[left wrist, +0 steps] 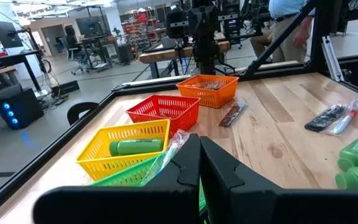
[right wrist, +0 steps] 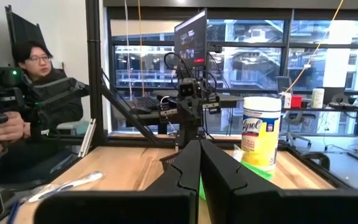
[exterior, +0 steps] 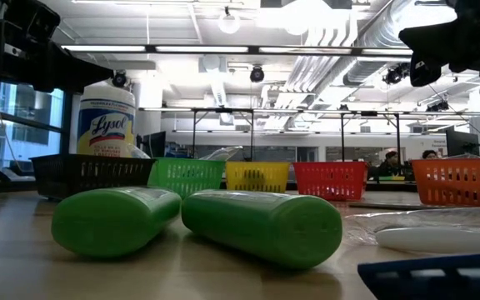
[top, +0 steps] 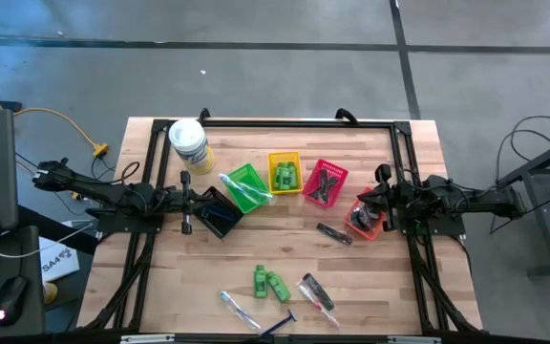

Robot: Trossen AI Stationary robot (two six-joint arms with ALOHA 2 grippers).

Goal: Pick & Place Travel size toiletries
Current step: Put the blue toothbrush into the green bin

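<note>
1. Wood table holds 5 small baskets in a row: black, green, yellow, red, orange.
2. L gripper sits over the black basket's edge, fingers pressed together, nothing held.
3. R gripper is just above the orange basket, jaws fully closed in the R wrist view, nothing held.
4. 2 green mini bottles lie side by side on the table's near part, touching in the low view; more green bottles in the yellow basket.
5. Clear tube and blue-handled razor lie near the front edge, a dark packet beside them.
6. Another dark item lies between the red and orange baskets.
7. White wipes tub stands near the far-left corner.
8. Person sits beyond the table, seen in the R wrist view.
</note>
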